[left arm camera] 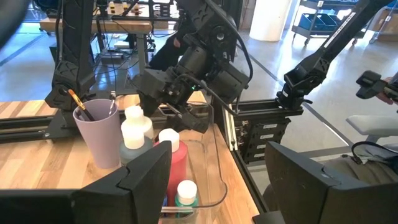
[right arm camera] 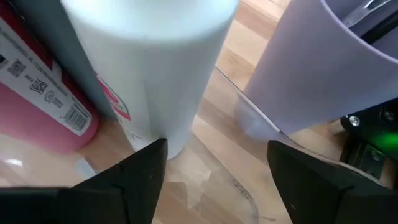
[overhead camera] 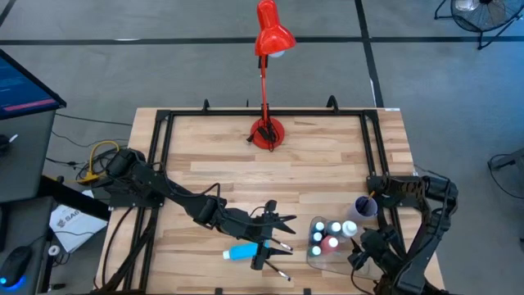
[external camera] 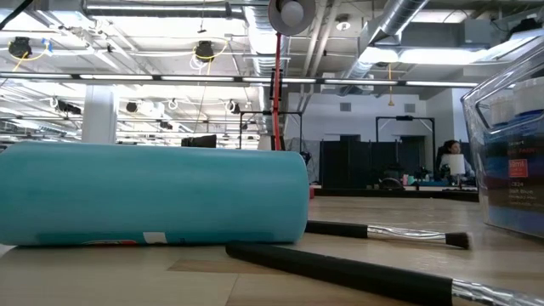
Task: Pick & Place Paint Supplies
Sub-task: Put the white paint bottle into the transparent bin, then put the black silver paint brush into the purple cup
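We see a teal paint tube (overhead camera: 242, 252) lying flat on the worktop (overhead camera: 327, 156), its long axis left to right. Two thin dark paintbrushes (overhead camera: 277, 245) lie just beside it. The left gripper (overhead camera: 274, 238) hovers above them, jaws wide and empty. White-capped paint bottles (overhead camera: 327, 236) stand in the clear tray (overhead camera: 313, 257) beside a lilac cup (overhead camera: 365, 206). The right gripper (overhead camera: 357, 256) is at the tray, jaws wide and empty.

Left claw (overhead camera: 274, 238) empty, fingers spread; right claw (overhead camera: 358, 246) likewise.
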